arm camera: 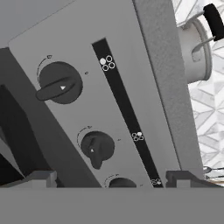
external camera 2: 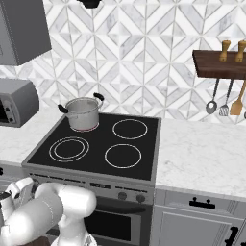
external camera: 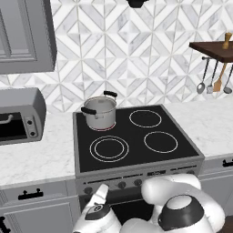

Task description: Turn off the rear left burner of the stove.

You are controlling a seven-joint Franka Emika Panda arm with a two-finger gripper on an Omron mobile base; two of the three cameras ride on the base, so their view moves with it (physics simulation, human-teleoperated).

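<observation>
The stove [external camera: 177, 136] has a black glass cooktop and a grey steel front with dark round knobs [external camera: 122, 184]. A steel pot [external camera: 99, 113] covers the rear left burner [external camera: 105, 129], leaving only a thin reddish arc at its base, also seen from the right [external camera 2: 86, 130]. My gripper [external camera: 103, 188] hovers low at the left end of the knob row, open and apart from the panel. In the hand view its fingertips [arm camera: 39, 177] stand wide apart, with nothing between them. They face the tilted panel's upper knob [arm camera: 59, 83], a second knob [arm camera: 97, 148] and part of a third.
A grey toaster oven [external camera: 20, 116] sits on the marble counter left of the stove. A wooden shelf [external camera 2: 218, 65] with hanging utensils is on the back wall, right of the stove. A grey cabinet [external camera: 25, 36] hangs at the upper left. Drawer fronts flank the oven door.
</observation>
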